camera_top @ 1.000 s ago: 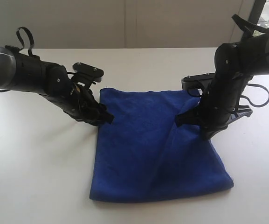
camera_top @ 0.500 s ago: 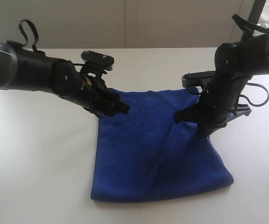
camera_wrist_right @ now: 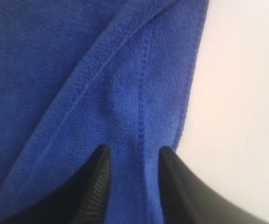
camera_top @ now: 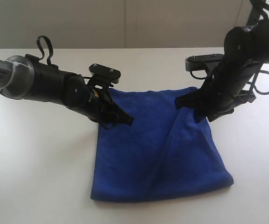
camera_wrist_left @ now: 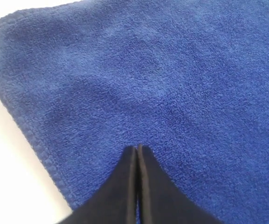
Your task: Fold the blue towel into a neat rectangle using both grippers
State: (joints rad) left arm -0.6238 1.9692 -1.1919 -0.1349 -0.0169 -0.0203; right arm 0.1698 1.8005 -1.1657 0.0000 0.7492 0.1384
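Note:
The blue towel point(camera_top: 157, 154) lies folded on the white table, with a raised crease running from its far right part toward the near edge. My left gripper point(camera_top: 128, 120) hovers over the towel's far left part. Its fingers point(camera_wrist_left: 146, 186) are pressed together with nothing between them, above the blue pile point(camera_wrist_left: 171, 70). My right gripper point(camera_top: 194, 112) is at the towel's far right corner. A hemmed fold of towel point(camera_wrist_right: 55, 70) runs up between the jaws of this gripper point(camera_wrist_right: 134, 151), which are partly open. No white label shows.
The white table point(camera_top: 41, 177) stretches on all sides of the towel. A pale wall point(camera_top: 125, 23) stands behind it. Bare tabletop shows beside the towel's edge in the left wrist view point(camera_wrist_left: 3, 163) and the right wrist view point(camera_wrist_right: 246, 93).
My left gripper has moved right, from beside the towel's far left edge to above the cloth. My right gripper has risen and drawn back a little, with the towel's corner staying on the table.

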